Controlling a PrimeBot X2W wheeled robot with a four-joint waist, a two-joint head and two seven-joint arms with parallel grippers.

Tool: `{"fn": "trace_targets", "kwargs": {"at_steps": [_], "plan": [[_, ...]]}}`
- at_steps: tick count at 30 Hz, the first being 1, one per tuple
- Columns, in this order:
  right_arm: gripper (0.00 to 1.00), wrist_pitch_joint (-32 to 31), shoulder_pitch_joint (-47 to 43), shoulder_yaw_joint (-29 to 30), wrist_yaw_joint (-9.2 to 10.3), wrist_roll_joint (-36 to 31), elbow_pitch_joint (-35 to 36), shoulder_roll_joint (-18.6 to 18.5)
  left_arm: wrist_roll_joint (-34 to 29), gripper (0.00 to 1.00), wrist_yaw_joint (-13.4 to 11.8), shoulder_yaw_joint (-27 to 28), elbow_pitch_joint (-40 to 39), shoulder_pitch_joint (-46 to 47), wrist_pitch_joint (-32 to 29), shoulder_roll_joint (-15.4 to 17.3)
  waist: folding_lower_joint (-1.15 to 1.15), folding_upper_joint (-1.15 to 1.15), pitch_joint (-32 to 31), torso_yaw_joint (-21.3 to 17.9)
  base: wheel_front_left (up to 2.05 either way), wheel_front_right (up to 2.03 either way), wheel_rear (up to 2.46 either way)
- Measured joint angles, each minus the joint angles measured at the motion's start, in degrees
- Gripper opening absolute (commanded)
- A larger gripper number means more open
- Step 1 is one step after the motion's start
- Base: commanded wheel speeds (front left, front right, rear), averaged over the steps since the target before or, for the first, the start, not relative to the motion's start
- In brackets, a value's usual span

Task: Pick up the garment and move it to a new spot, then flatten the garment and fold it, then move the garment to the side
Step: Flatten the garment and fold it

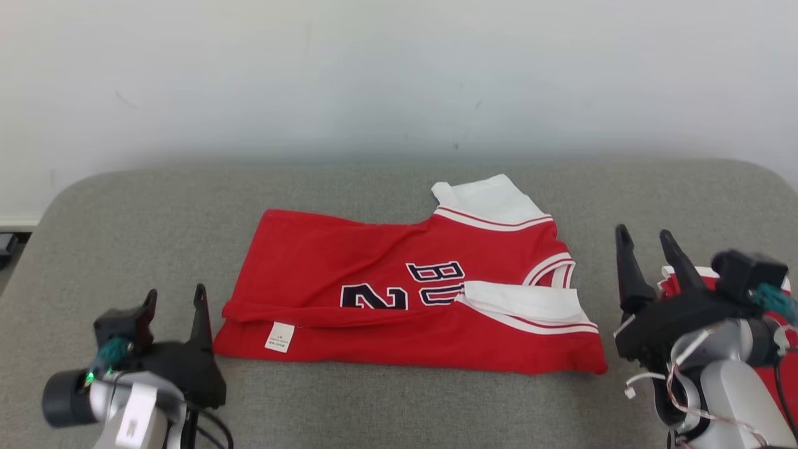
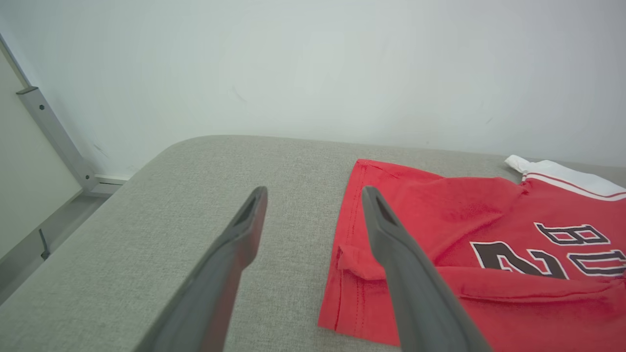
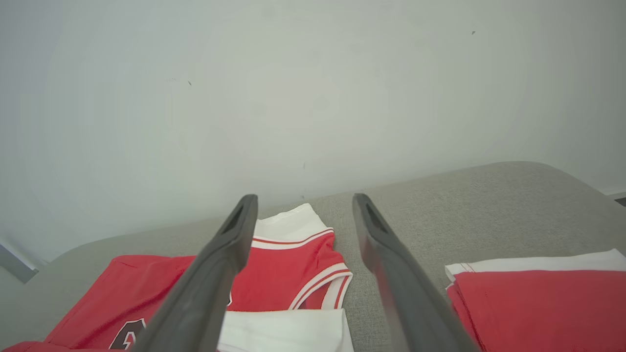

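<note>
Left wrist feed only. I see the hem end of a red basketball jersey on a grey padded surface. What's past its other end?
Observer: A second folded red garment with white trim lies right of the red basketball jersey, bare grey padded surface between them.
Operator: Right gripper?
Observer: Open, empty, by that gap.
Operator: Any tag showing?
Observer: A white care label sits on the jersey's near folded flap, close to the left gripper.

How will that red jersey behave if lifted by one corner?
The red jersey will probably droop and unfold: it lies in soft, loose folds. It looks thin and light. Pushed across the grey cushion, it would likely bunch.
</note>
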State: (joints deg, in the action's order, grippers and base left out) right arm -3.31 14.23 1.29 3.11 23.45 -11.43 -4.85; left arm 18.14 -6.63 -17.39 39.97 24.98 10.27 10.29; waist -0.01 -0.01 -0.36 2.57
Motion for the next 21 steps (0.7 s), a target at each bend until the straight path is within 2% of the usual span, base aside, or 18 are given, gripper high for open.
{"fn": "trace_targets", "kwargs": {"at_steps": [4,13,21], "plan": [[1.00,3.5,-4.0,0.4,0.47,-0.9,2.8,0.1,-0.6,1.00,0.1,-0.1,-4.4,-4.9,3.7,1.6,0.00,0.00,-1.6,0.2,0.00,0.00,0.00],[1.00,9.8,-12.6,0.6,1.20,-3.3,8.2,0.4,-1.7,1.00,0.1,0.3,-13.3,-17.8,3.9,2.6,0.00,0.00,-3.7,-0.2,0.00,0.00,0.00],[1.00,12.6,-17.6,1.3,1.44,-3.3,8.8,1.0,-0.2,1.00,0.1,1.7,-21.2,-24.8,4.0,2.6,0.00,0.00,-4.0,0.0,0.00,0.00,0.00]]}}
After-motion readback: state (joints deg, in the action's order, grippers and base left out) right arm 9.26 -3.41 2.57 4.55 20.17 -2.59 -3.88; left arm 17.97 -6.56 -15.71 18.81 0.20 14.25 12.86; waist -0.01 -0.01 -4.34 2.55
